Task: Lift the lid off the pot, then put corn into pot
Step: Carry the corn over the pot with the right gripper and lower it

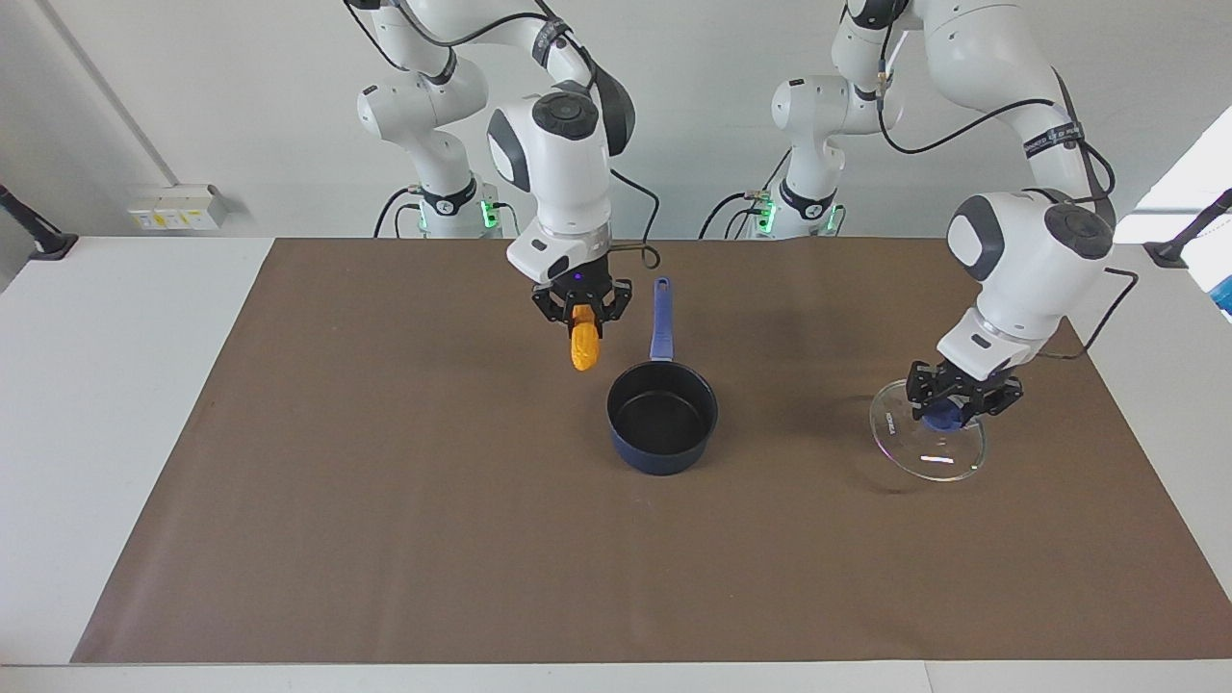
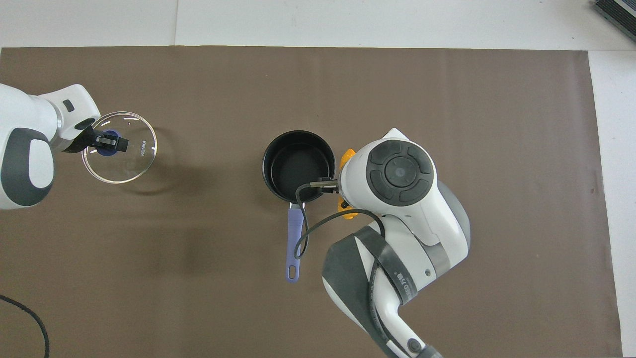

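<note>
The dark blue pot (image 1: 664, 456) stands uncovered mid-mat, its black inside bare, its long handle (image 1: 660, 320) pointing toward the robots. It also shows in the overhead view (image 2: 297, 166). My right gripper (image 1: 582, 324) is shut on the orange-yellow corn (image 1: 583, 348), which hangs level in the air beside the pot, toward the right arm's end; in the overhead view only a bit of the corn (image 2: 349, 155) peeks past the wrist. My left gripper (image 1: 948, 411) is shut on the blue knob of the glass lid (image 1: 926, 445), held tilted low over the mat toward the left arm's end (image 2: 130, 158).
A brown mat (image 1: 385, 539) covers the table, with white table surface (image 1: 96, 404) around it. A black cable (image 2: 318, 223) loops from the right wrist over the pot's handle.
</note>
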{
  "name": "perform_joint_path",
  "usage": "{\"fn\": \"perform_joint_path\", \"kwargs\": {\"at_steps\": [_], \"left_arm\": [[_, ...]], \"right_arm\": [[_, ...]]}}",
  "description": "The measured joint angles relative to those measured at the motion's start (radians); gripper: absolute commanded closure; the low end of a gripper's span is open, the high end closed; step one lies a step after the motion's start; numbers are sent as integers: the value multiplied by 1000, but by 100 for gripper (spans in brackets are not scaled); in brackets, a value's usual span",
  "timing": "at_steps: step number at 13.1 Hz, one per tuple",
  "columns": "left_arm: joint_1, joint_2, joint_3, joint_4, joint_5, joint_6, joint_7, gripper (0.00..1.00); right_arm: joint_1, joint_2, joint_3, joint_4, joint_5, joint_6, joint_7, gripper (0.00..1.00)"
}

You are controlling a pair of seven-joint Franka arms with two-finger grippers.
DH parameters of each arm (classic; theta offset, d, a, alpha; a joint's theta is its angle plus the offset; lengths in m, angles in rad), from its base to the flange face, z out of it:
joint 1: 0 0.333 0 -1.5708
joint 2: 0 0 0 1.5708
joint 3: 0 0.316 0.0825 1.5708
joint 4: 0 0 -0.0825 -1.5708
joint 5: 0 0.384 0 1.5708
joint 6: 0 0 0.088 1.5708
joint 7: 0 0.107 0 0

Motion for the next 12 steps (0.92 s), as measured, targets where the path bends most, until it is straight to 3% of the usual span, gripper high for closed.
{"fn": "perform_joint_path", "kwargs": {"at_steps": [4, 7, 12], "left_arm": [[14, 52, -6, -1, -5, 50, 21, 100], [16, 68, -5, -1, -5, 64, 21, 100], [22, 93, -5, -1, -25, 76, 21, 100]], "right_arm": [[34, 153, 6, 157, 42, 44, 3, 100], [52, 249, 15, 187, 43, 143, 3, 100], [54, 291, 15, 199, 44, 224, 3, 100]]}}
